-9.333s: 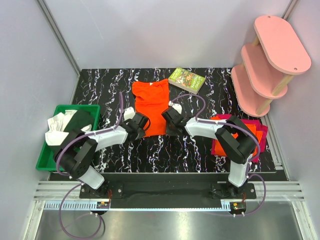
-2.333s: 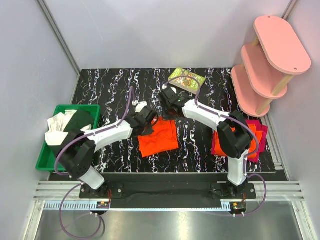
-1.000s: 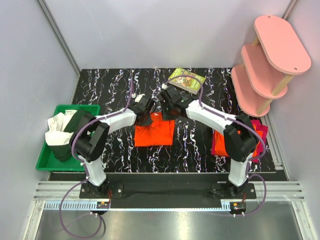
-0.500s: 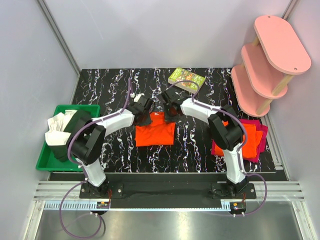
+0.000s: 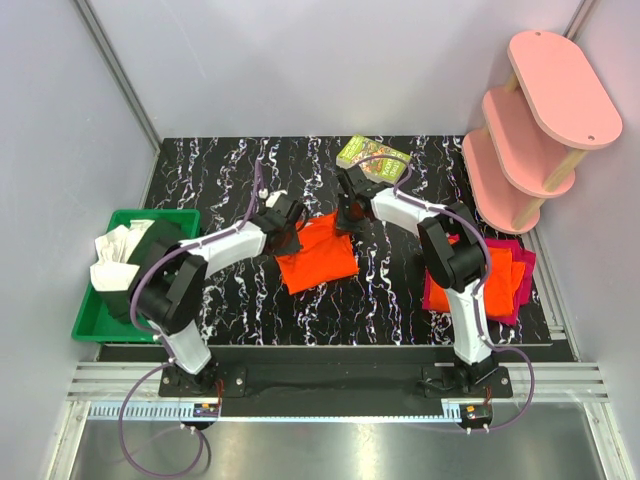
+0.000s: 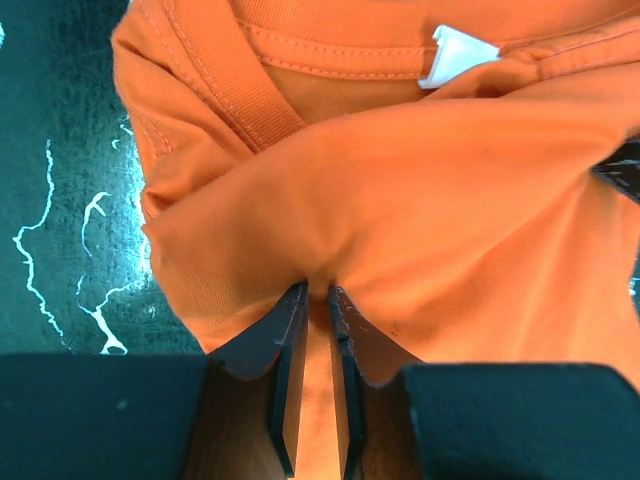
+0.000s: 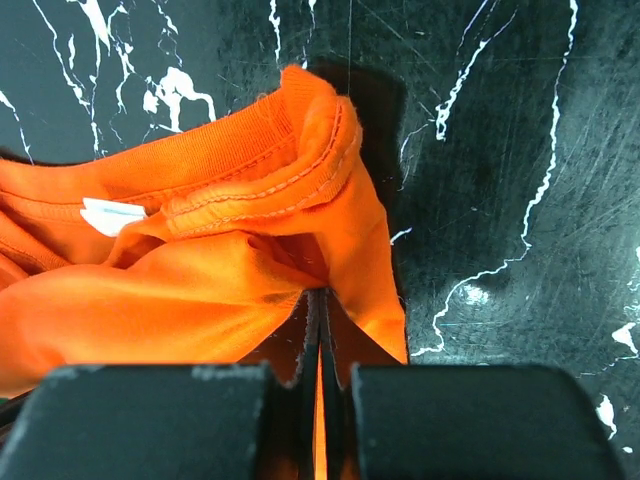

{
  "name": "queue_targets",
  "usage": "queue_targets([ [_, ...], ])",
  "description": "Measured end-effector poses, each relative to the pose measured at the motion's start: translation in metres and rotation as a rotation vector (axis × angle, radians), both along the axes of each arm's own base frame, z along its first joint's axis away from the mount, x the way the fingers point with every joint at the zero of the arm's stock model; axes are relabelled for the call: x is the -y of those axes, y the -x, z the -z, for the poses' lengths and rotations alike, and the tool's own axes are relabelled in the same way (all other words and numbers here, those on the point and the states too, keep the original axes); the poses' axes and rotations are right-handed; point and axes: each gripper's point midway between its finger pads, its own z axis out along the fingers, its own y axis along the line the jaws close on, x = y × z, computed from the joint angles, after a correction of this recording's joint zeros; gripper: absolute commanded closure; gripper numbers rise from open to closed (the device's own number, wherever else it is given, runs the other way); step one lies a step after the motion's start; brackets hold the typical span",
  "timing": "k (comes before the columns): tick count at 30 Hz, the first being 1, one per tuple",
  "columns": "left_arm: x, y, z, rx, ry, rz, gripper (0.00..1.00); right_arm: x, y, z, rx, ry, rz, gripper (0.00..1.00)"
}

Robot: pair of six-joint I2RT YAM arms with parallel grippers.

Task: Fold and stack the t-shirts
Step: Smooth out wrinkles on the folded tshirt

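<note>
A: One green bin [image 5: 90, 320] sits at the far left edge of the black marbled table [image 5: 220, 180], with white and dark cloth [image 5: 120, 255] heaped in it. What lies to its right?

B: The left gripper [image 5: 287, 226], at the left end of the orange t-shirt [image 5: 320, 258]. In the left wrist view its fingers [image 6: 290, 345] are pressed close together with a fold of orange cloth nipped between them.

A: And the shirt itself?

B: It lies mid-table, partly folded and askew to the table's edges, with the cloth bunched up where each arm grips it. The collar and its white label [image 6: 455, 55] show just beyond the left pinch.

A: Then the right gripper?

B: The right gripper [image 5: 349, 208] is at the shirt's far right corner. Its jaws are clamped tight on the cloth just below the collar's ribbed edge.

A: Further right?

B: A book [image 5: 373, 159] with a green cover lies flat just beyond that gripper, apart from the shirt. Near the right edge there is a stack of folded t-shirts [image 5: 500, 270], orange on top of magenta-red, partly hidden by the right arm. A pink three-tier shelf [image 5: 545, 110] stands in the far right corner.
</note>
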Motion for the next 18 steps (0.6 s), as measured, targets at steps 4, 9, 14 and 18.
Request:
queue_targets([
  [4,-0.001,-0.002,-0.017,0.039,0.014,-0.003,0.77,0.002,0.000,-0.012,0.024,0.002,0.002,0.99],
  [9,-0.004,-0.008,-0.044,0.114,0.023,-0.008,0.77,0.001,0.010,-0.075,0.125,-0.060,-0.012,0.99],
  [14,0.005,-0.022,-0.039,0.101,0.007,0.001,0.79,-0.020,0.045,-0.134,0.230,-0.137,-0.093,1.00],
  [18,0.013,-0.030,-0.012,0.042,-0.013,0.009,0.79,-0.038,0.085,-0.103,0.159,-0.115,-0.182,1.00],
])
